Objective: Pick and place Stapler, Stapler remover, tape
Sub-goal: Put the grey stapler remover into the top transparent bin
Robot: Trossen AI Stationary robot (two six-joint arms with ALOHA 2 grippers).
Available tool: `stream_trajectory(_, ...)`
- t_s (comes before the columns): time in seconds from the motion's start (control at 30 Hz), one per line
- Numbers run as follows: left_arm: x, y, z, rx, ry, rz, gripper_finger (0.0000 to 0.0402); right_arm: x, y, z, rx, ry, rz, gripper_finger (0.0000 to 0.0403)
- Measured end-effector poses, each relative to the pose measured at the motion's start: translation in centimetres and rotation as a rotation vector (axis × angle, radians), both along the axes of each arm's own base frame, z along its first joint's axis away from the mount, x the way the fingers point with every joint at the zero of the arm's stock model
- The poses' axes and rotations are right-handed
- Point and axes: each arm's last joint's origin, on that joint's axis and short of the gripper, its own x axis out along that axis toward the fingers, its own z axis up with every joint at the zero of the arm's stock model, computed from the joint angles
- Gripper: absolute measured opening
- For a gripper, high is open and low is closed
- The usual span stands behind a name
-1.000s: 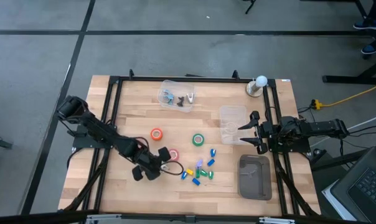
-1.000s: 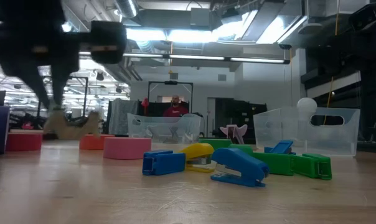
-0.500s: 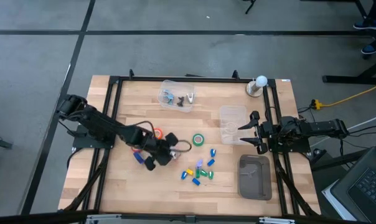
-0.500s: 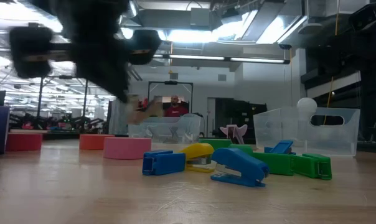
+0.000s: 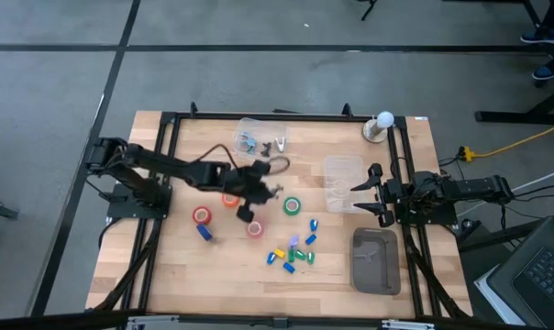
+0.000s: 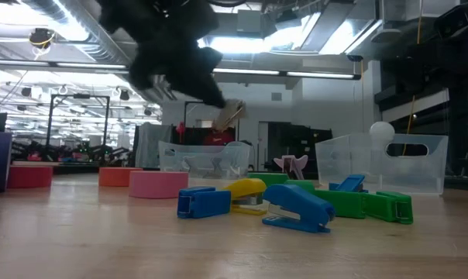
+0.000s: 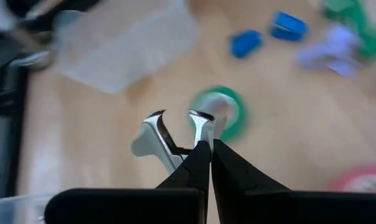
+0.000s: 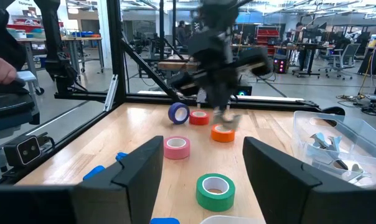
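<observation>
Clamped tight, the left gripper (image 5: 266,188) holds a stapler remover (image 7: 170,138) between its fingertips, the chrome claws sticking out past the dark fingers (image 7: 197,163). It hangs in the air above the middle of the table (image 5: 167,275). In the low view the pale remover (image 6: 230,115) sits well above the wood. The left arm reaches in from the left edge.

Just right of this gripper lies the green tape (image 5: 293,206), flat on the wood. The orange tape (image 5: 229,198) lies under the arm, partly hidden. A red tape (image 5: 202,215) is on the left and a pink tape (image 5: 255,228) nearer, just below the gripper. A small blue roll (image 5: 204,233) stands beside the red one.

At the far side is a clear bin (image 5: 260,140) with a few more removers in it. The small staplers (image 5: 291,252), blue, yellow and green, are bunched on the near side, right of the pink tape.

On the right of the table the right gripper (image 5: 361,194) waits with its fingers spread and nothing between them, right beside a clear container (image 5: 343,179). A grey tray (image 5: 376,261) lies nearer, and a white ball on a stand (image 5: 383,122) sits at the far right corner.
</observation>
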Motion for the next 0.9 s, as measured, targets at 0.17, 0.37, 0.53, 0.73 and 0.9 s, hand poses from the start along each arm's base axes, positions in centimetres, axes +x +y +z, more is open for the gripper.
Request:
stream_trajectory(0.17,0.6,3.2,1.2,-0.062,-0.136,0.175,0.0003,0.0,0.0,0.0,0.0,0.0,0.0,0.0225)
stream_trajectory(0.37,0.6,6.1,2.0,-0.162,-0.249,0.347,0.0003,0.0,0.0,0.0,0.0,0.0,0.0,0.0225)
stream_trajectory(0.53,0.4,7.8,2.4,-0.194,-0.313,0.418,0.0003,0.0,0.0,0.0,0.0,0.0,0.0,0.0225)
stream_trajectory(0.73,0.2,9.7,3.0,-0.193,-0.395,0.472,0.0003,0.0,0.0,0.0,0.0,0.0,0.0,0.0225)
stream_trajectory(0.9,-0.4,11.4,3.0,-0.183,-0.399,0.527,0.0003,0.0,0.0,0.0,0.0,0.0,0.0,0.0225)
